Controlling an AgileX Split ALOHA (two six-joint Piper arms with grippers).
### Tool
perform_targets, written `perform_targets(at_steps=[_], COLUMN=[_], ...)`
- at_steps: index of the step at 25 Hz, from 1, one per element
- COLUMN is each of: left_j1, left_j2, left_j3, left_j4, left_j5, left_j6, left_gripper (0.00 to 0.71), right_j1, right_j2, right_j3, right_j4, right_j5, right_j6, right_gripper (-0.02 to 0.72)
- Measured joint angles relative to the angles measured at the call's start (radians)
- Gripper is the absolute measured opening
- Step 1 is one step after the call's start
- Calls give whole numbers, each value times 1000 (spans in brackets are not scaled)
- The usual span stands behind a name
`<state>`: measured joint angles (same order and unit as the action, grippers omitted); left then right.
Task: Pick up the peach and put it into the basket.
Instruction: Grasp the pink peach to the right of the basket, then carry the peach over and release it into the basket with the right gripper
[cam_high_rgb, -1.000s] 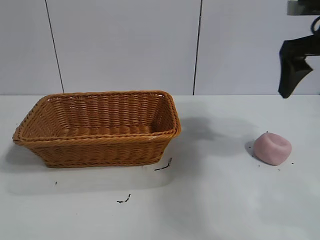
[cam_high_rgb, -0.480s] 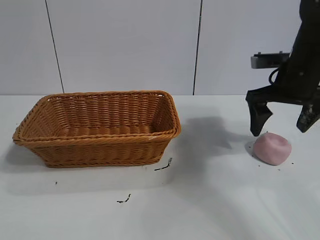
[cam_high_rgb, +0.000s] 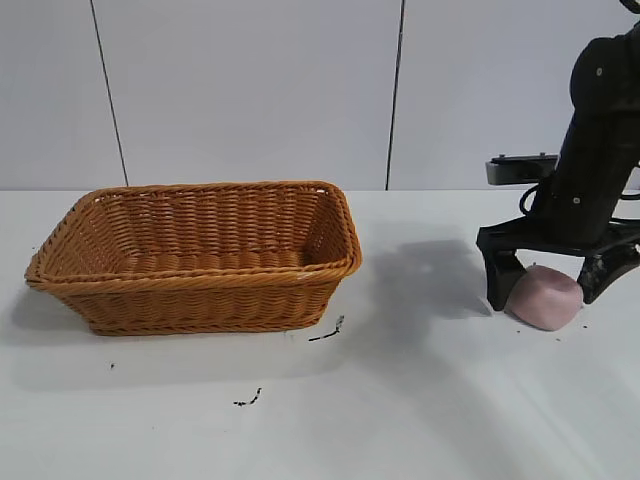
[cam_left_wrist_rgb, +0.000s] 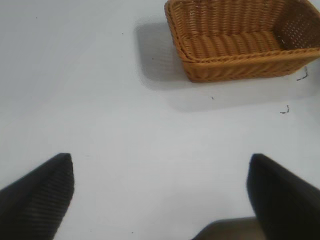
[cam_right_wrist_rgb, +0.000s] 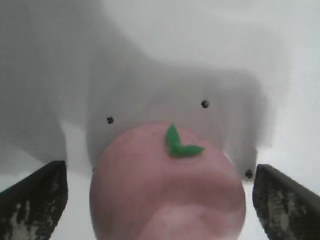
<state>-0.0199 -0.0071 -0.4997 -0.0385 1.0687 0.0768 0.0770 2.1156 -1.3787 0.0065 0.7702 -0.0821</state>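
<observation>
basket (cam_high_rgb: 200, 255) top open | bare table (cam_high_rgb: 430, 390) between basket, peach (cam_high_rgb: 545, 297)

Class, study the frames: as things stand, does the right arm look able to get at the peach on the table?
Probably yes. The right gripper is down at the table with its open fingers either side of the peach. The right wrist view shows the peach between the fingertips with nothing blocking it. The basket stands well apart.

My feed is bright and even. Soft shadows spread past the right gripper (cam_high_rgb: 548, 291); right under it the peach (cam_right_wrist_rgb: 168, 185) is blurred, close-up.
</observation>
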Motion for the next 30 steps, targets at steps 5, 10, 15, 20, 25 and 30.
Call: perform_targets(at_steps=[5,10,15,20,25,30], left_j1=[0,0,0,0,0,0], left_j2=[0,0,0,0,0,0], left_j3=[0,0,0,0,0,0], left_j4=[0,0,0,0,0,0], left_j5=[0,0,0,0,0,0], left_j6=[0,0,0,0,0,0], left_gripper=[692,692,692,692,692,692], right_j1=[0,0,52,168,323,474], right_j2=[-65,-119,-117,-98,-23,60], right_j3=[-95,-271,-408,-507,-606,-660], right_j4=[-23,-6,1,2,1,2], right_j5=[81,220,293,298,316,285], right_j6=[2,4,26,46,49,49], right_gripper=[41,37,37,37,37,37])
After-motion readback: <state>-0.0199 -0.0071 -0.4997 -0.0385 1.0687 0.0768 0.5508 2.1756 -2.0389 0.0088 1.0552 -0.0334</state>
